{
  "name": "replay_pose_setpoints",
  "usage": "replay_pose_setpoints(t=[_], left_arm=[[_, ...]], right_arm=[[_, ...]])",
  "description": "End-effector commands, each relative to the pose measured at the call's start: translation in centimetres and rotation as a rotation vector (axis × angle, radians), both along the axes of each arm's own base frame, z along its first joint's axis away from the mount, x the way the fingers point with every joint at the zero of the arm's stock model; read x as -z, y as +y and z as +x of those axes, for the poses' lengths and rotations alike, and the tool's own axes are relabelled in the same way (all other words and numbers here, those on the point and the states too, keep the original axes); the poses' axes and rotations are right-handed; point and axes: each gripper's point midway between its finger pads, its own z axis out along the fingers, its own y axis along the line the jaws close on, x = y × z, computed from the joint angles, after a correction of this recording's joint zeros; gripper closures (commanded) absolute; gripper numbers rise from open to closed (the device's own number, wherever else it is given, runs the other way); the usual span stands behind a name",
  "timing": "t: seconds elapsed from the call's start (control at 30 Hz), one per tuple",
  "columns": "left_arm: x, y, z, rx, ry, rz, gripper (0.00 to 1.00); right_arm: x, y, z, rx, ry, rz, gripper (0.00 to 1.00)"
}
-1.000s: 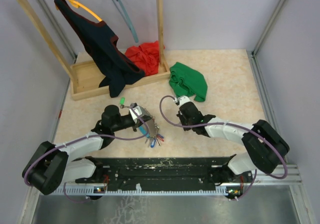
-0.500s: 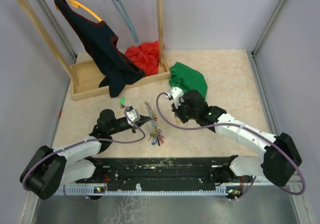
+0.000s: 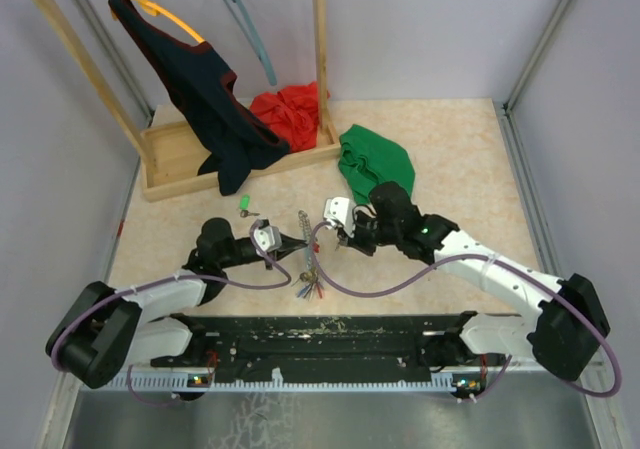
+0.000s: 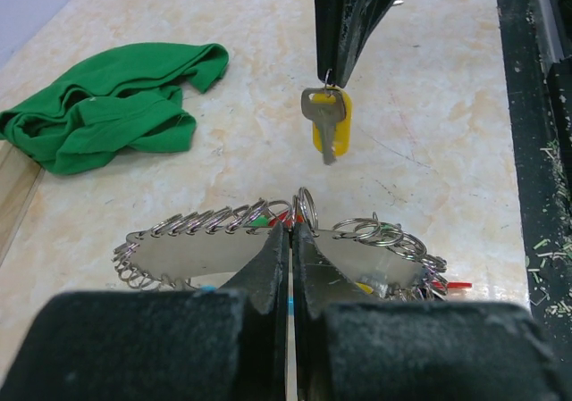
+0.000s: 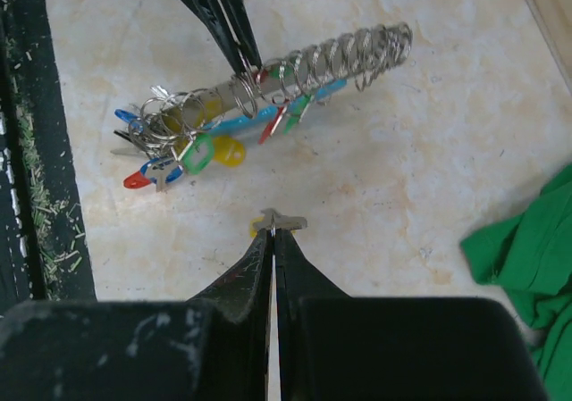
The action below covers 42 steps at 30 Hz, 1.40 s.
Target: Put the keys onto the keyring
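While our left gripper (image 4: 290, 238) has its jaws clamped on the keyring (image 4: 201, 223), held up near the middle of the table (image 3: 450, 159) with tagged keys already hanging from it, our right gripper (image 5: 273, 229) pinches the yellow-tagged key (image 4: 329, 124) just right of the ring, apart from it. We judge that key not yet threaded; the green-tagged key (image 3: 244, 205) lies untouched on the table farther left, and a red-tagged one beyond our right gripper, so three remain

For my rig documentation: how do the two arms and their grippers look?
The left arm and right arm have black joint housings, white links and looping purple cables. The left gripper and right gripper have black, tapering fingers; a white block sits behind each.
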Motion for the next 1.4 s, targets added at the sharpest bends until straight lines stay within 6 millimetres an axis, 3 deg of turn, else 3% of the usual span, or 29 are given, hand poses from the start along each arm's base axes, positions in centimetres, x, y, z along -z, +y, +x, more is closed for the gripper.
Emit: replay_pose_setpoints(t=[0.0, 0.47, 1.37], left_arm=[[-2.4, -0.8, -0.2, 0.083, -0.108, -0.029, 0.99], [-2.1, -1.2, -1.2, 0.163, -0.111, -0.008, 1.0], [-1.8, -1.6, -1.2, 0.177, -0.055, -0.011, 1.0]], right_arm=[[-4.0, 2.7, -0.4, -0.176, -0.152, 0.067, 1.0], [-3.5, 5.5, -0.9, -0.298, -0.214, 0.004, 1.0], [-2.1, 6.4, -0.7, -0.309, -0.247, -0.049, 1.0]])
